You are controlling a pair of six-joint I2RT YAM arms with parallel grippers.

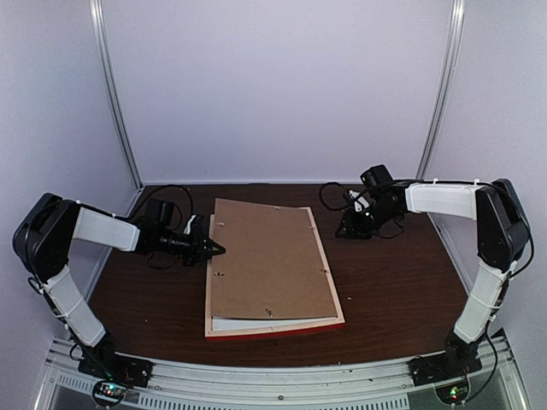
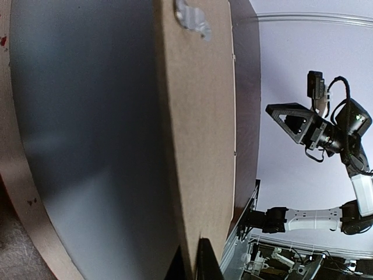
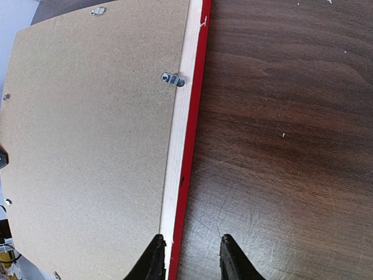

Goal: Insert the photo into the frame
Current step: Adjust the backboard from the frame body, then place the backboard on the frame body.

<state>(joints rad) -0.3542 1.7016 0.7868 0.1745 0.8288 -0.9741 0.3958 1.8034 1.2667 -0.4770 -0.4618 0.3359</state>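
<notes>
Left end effector (image 1: 214, 248) pinches backing board (image 1: 269, 260) atop frame (image 1: 273, 330); right end effector (image 3: 192, 240) spread nearby.

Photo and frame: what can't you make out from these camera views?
- The photo: no view shows it; the backing board covers the frame.
- Frame's front face: turned down onto the table, top view.
- Left end effector: fingertips cut off by left wrist view's bottom edge.

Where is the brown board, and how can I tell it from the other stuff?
On the dark wooden table, find the big flat frame with a red edge. The brown board lies on top, covering nearly all of it. It is plain dull brown, unlike the frame's pale rim and the white sheet peeking out under its near edge.
</notes>
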